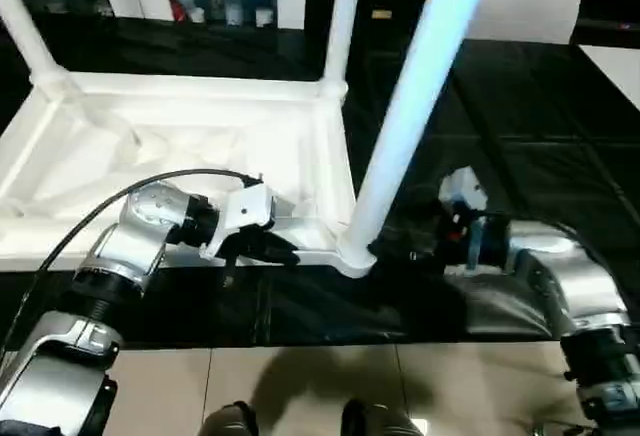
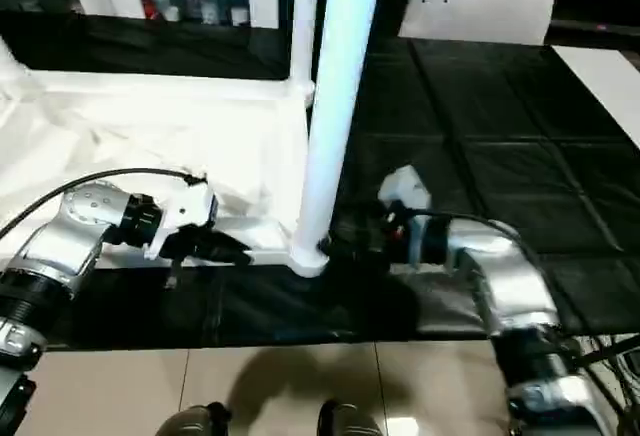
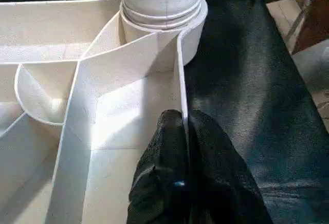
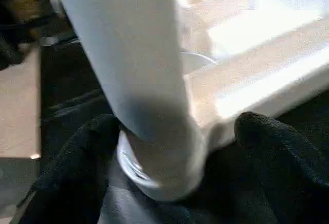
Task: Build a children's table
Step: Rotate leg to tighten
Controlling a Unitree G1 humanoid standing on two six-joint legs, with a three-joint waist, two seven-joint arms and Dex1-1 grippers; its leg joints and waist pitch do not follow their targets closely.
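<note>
The tabletop is lying underside-up on the black mat, with a leg standing in its near corner socket at 6 o'clock. The left gripper is pinching the tabletop's near rim at 7 o'clock, jaws closed on it. The right gripper is sitting at 4 o'clock, jaws spread wide on either side of the leg's base.

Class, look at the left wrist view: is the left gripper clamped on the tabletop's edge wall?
Yes: the left gripper has its fingers shut on the thin edge wall of the tabletop.

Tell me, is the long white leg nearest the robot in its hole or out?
In: the long white tapered plastic leg stands upright in the round corner socket.
</note>
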